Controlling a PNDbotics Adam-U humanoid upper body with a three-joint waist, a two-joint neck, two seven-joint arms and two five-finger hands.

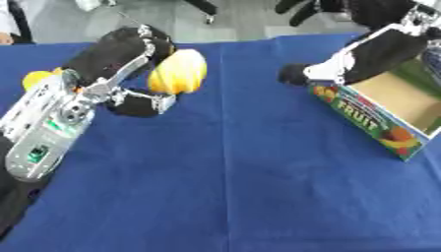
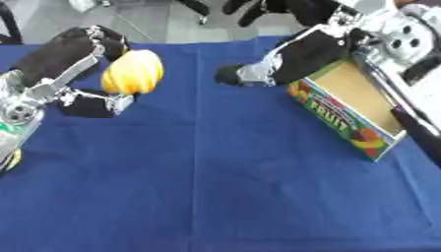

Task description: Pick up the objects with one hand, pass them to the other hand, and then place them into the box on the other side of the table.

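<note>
Left hand [image 1: 129, 74] curled round the yellow fruit [image 1: 178, 72], lifted for the pass, right hand [image 2: 258, 71] empty, fingers relaxed, moving beside 1 open fruit box [image 1: 370, 123]

You've got two yellow fruits: one [image 1: 178, 72] in the left hand [image 1: 120, 64], one [image 1: 36, 78] just behind that hand; one fruit box [image 1: 379, 123], two robot hands counting the right hand [image 2: 275, 66], one blue cloth [image 1: 224, 187]
</note>
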